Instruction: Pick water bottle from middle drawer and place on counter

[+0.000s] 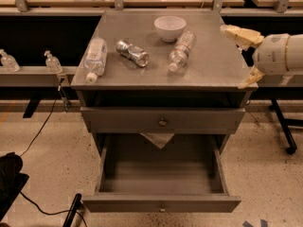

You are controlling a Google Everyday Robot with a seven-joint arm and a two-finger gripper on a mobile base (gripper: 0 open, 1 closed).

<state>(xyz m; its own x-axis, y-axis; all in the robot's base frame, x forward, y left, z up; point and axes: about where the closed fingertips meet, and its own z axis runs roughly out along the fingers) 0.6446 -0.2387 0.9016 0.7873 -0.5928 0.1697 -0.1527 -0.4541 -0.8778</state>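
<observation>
One splayed tool (233, 57) right of counter (208, 63)

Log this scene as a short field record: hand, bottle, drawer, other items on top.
hand: open, at the right edge of the counter, holding nothing
water bottle: lying on its side on the counter, cap toward the front, apart from the hand
middle drawer: pulled out
also on counter: white bowl, crushed can, larger labelled bottle
</observation>
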